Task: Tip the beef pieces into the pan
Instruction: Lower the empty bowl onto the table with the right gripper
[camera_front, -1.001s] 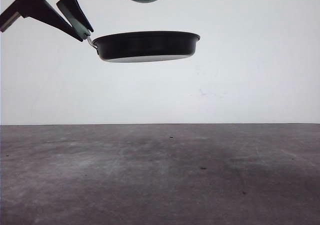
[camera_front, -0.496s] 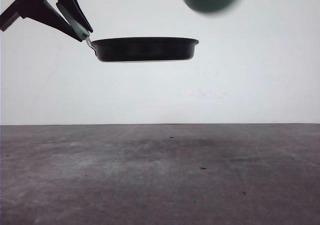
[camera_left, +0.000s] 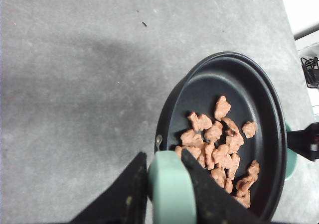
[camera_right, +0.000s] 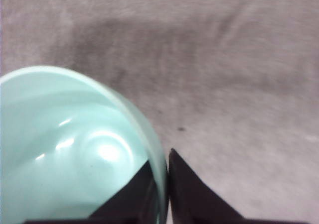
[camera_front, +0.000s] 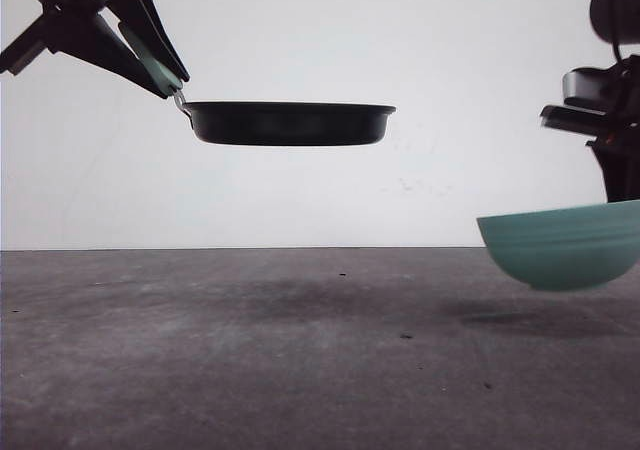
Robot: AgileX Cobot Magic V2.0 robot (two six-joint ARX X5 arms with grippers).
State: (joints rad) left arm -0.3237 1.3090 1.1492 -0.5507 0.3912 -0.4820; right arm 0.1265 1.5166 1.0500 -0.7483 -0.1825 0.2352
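Observation:
The black pan [camera_front: 288, 123] hangs level, high over the table, held by its mint-green handle [camera_front: 150, 58] in my left gripper [camera_front: 165, 70], which is shut on it. In the left wrist view the beef pieces [camera_left: 218, 143] lie scattered inside the pan [camera_left: 249, 99], and the handle [camera_left: 170, 191] sits between the two black fingers of the left gripper [camera_left: 164, 167]. My right gripper [camera_right: 163, 176] is shut on the rim of an empty teal bowl [camera_right: 65, 144]. That bowl [camera_front: 560, 245] is upright, low at the right, just above the table.
The grey table [camera_front: 250, 350] stretches below both arms, with a plain white wall behind. The right arm's body [camera_front: 605, 100] rises above the bowl at the right edge.
The teal bowl has swung from the top centre to the right and down, turning upright near the table. The pan has sunk a little and levelled out.

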